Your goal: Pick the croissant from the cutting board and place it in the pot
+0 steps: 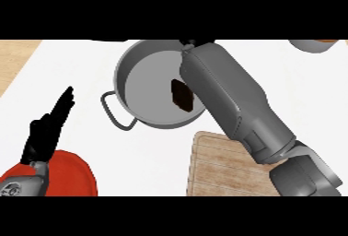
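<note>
Grey right forearm [238, 101] crosses above dark brown croissant [181, 94] in pot [146, 73].

Kitchen counter: white worktop [156, 156] with wood edging at 10 o'clock, grey handled pot [146, 83] at 12, wooden cutting board [221, 168] at 5, red plate [71, 173] at 8.

No writing, label, brand or number can be read anywhere here. The pot [146, 83] and the cutting board [221, 168] carry no markings.
</note>
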Robot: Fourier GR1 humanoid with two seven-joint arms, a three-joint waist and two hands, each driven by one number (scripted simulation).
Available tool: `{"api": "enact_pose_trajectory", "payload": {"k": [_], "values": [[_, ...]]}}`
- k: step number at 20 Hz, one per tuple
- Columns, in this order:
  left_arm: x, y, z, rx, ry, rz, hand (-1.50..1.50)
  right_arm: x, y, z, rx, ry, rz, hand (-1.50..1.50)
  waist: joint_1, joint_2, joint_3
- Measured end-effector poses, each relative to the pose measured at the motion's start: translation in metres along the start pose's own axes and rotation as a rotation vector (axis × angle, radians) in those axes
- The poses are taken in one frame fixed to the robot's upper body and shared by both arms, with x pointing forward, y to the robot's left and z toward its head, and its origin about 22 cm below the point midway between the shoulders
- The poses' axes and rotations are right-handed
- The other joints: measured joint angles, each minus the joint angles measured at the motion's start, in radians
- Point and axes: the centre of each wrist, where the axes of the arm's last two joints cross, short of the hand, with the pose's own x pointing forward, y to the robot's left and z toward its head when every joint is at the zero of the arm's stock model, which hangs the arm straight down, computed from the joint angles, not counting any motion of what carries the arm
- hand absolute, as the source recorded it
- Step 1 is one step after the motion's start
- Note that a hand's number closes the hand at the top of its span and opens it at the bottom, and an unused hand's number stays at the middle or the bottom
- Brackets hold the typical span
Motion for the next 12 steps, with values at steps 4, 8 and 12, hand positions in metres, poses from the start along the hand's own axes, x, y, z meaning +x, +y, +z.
{"api": "enact_pose_trajectory", "payload": {"k": [4,8,12], "values": [[-0.003,0.002,0.001,0.014,0.011,-0.002,0.00,0.002,-0.001,0.006,0.002,0.019,-0.101,-1.50,-0.012,-0.008,0.000],[-0.007,0.007,0.001,0.030,0.022,0.000,0.00,0.001,-0.001,0.021,0.038,0.038,-0.182,-1.50,-0.029,-0.015,0.000],[-0.014,0.011,0.005,0.041,0.041,0.002,0.00,-0.009,0.002,0.045,0.073,0.029,-0.231,-1.50,-0.053,-0.025,0.000]]}}
